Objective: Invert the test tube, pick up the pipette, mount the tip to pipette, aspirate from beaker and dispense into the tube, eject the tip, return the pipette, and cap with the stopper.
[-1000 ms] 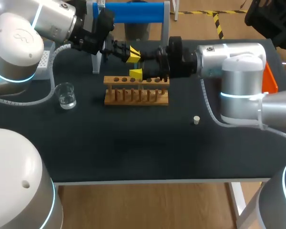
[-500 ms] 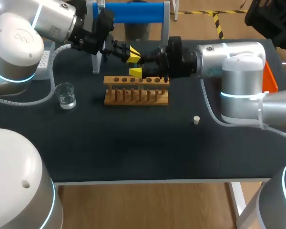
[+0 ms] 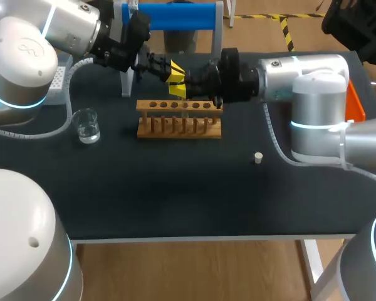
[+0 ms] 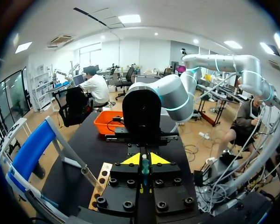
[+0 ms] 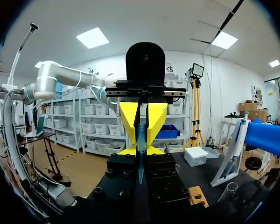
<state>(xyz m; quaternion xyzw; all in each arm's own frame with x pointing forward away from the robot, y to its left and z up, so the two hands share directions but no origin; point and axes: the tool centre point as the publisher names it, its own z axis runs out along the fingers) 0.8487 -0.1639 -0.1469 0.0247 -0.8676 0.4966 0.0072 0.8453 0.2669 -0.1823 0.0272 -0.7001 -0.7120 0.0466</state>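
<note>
Pipette (image 5: 141, 137) mid-handover above rack (image 3: 178, 119); left end effector (image 4: 144, 159) clamped it, right end effector (image 5: 140, 152) seemingly too. Next needed one release.

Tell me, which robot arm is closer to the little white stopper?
Right. The right arm stands just beside the stopper; the left arm is on the other side of the wooden rack, at the far left corner.

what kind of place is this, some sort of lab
Probably a robotics lab staged as a chemistry bench: a wooden tube rack, a beaker of clear liquid and a stopper on a dark table, with the left arm and right arm meeting by the rack.
</note>
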